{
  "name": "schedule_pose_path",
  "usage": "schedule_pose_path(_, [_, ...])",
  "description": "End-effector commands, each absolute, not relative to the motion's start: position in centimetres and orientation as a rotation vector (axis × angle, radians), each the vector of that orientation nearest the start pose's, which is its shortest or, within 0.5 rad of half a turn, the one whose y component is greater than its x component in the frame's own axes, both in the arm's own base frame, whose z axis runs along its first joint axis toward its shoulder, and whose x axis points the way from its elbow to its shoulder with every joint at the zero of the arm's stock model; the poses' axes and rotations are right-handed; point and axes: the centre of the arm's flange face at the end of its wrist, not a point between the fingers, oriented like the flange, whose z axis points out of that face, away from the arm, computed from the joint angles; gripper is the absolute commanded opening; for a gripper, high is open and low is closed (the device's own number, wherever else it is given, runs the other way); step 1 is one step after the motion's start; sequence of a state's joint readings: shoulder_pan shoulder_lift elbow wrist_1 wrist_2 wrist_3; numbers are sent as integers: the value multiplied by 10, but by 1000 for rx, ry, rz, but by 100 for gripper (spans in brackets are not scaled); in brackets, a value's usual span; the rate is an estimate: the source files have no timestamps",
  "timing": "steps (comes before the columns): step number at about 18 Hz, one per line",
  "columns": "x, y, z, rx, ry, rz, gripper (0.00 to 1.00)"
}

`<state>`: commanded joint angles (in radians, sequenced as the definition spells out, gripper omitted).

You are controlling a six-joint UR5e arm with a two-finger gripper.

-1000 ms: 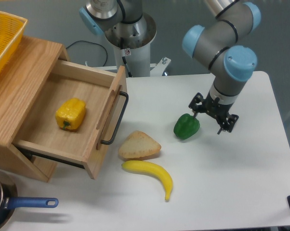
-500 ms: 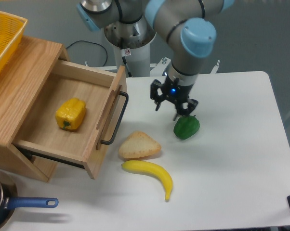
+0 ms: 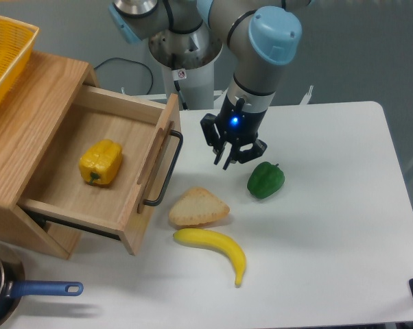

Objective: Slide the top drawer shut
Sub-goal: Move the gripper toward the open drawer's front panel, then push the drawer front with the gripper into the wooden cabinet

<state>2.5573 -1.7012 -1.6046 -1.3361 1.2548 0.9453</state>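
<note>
The top drawer (image 3: pixel 90 199) of the light-oak cabinet stands pulled far out to the right. Its front panel carries a long black bar handle (image 3: pixel 164 168). A yellow bell pepper (image 3: pixel 101 162) lies inside it. My gripper (image 3: pixel 222 162) hangs over the white table, a short way right of the handle and not touching it. Its two fingers point down with a narrow gap and nothing between them.
A green bell pepper (image 3: pixel 265 179) lies just right of the gripper. A piece of bread (image 3: pixel 197 208) and a banana (image 3: pixel 213 249) lie below it, near the drawer front. A yellow basket (image 3: pixel 4 55) sits on the cabinet top. A blue-handled pan (image 3: pixel 14 291) is at the bottom left.
The arm has swung left across the table, from right of the green pepper to a spot between the pepper and the drawer handle. The drawer has not moved.
</note>
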Motion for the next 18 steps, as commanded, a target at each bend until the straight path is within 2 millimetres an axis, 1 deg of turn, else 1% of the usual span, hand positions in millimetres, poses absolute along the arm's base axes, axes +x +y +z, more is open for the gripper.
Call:
schedule_pose_path(3, [-357, 455, 432, -2841, -88, -188, 15])
schedule_pose_path(6, [-340, 469, 431, -2847, -177, -211, 15])
schedule_pose_path(10, [-327, 477, 430, -2854, -168, -221, 15])
schedule_pose_path(12, [-324, 478, 429, -2856, -203, -231, 15])
schedule_pose_path(13, [-317, 483, 429, -2857, -197, -234, 15])
schedule_pose_path(14, [-314, 485, 428, -2860, -191, -236, 15])
schedule_pose_path(18, [-309, 487, 430, -2858, -221, -243, 15])
